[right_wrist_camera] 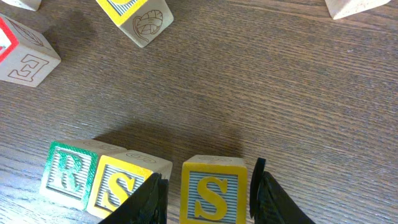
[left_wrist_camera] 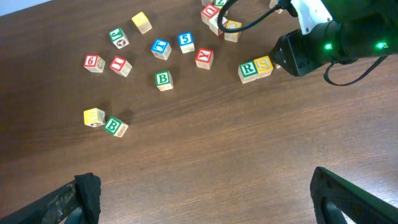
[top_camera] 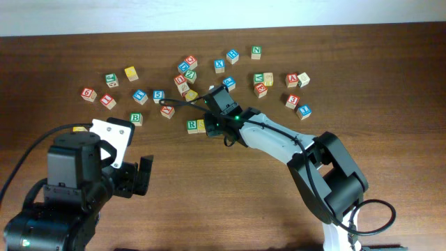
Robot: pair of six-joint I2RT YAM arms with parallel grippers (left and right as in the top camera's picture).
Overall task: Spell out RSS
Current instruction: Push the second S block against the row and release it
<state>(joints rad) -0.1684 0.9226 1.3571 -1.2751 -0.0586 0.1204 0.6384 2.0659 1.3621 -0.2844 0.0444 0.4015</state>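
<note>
Bottom of my right wrist view: I see the R cube [right_wrist_camera: 67, 172] green on pale stripes, the left S cube [right_wrist_camera: 121, 186] and right S cube [right_wrist_camera: 213, 193] yellow, on a dark brown woodgrain table [right_wrist_camera: 280, 93].

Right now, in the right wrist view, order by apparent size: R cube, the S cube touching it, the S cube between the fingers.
1. Lone S cube, between the fingers, nearest the camera.
2. R cube and neighbour S cube: alike; a finger hides part.
</note>
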